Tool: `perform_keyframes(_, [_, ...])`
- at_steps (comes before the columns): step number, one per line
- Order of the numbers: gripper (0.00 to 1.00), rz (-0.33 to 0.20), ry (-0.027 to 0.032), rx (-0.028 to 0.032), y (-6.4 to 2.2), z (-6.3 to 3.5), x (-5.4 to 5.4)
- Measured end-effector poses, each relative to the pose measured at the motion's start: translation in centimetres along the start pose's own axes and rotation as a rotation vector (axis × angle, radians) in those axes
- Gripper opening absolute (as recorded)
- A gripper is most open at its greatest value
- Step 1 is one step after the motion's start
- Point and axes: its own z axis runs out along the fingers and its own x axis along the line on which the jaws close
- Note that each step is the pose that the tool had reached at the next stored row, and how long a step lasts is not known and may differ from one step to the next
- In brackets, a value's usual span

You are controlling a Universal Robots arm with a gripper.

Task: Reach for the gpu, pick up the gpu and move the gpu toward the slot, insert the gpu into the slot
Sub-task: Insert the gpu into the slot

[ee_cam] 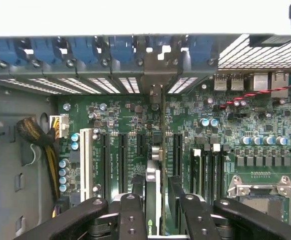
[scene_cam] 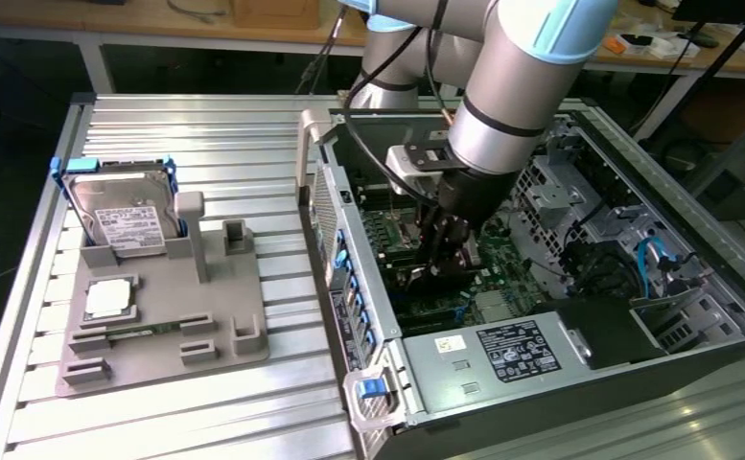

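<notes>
The ribbed metal tabletop (scene_cam: 193,402) carries everything. The open computer case (scene_cam: 679,287) lies on its side on it, and the robot arm (scene_cam: 513,86) reaches down into its open face. Inside, the green motherboard (ee_cam: 265,130) spreads beneath the claw (ee_cam: 158,200), with its black expansion slots (ee_cam: 121,160) running in parallel rows straight ahead of the fingertips. Well off to the exterior view's left of the claw, outside the case, a grey parts tray (scene_cam: 154,335) sits on the tabletop; a hard drive (scene_cam: 123,216) stands tilted in a blue-edged cradle at its far end and a square silver processor (scene_cam: 110,299) lies flat nearer its middle.

The claw is down among the slots, its dark fingers (ee_cam: 133,215) set a narrow way apart on either side of the gpu (ee_cam: 153,197). The gpu stands on edge between them, thin and upright, lined up with a slot near the middle of the board, its far end reaching toward the perforated rear bracket row (ee_cam: 130,85). Whether the finger pads press on the card or stand just off it cannot be told.
</notes>
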Motion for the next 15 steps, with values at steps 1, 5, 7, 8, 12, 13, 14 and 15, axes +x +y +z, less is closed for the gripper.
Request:
perform_keyframes(1, [0.34, 0.0, -0.0002, 0.0016, 0.03, -0.16, 0.0])
perform_keyframes(5, [0.34, 0.0, 0.0, 0.0075, 0.13, -0.89, 0.0])
perform_keyframes(7, [0.34, 0.0, 0.0001, 0.0102, 0.18, -1.1, 0.0])
perform_keyframes(8, [0.34, 0.0, 0.0, 0.0114, 0.19, -1.15, 0.0])
perform_keyframes(12, [0.34, 0.0, -0.0001, 0.016, 0.24, -1.3, -0.1])
perform_keyframes(13, [0.34, 0.0, 0.0001, 0.0168, 0.24, -1.31, -0.1])
perform_keyframes(14, [0.34, 0.0, 0.0008, 0.0171, 0.25, -1.31, -0.1])
perform_keyframes(15, [0.34, 0.0, 0.0008, 0.0171, 0.25, -1.32, -0.1])
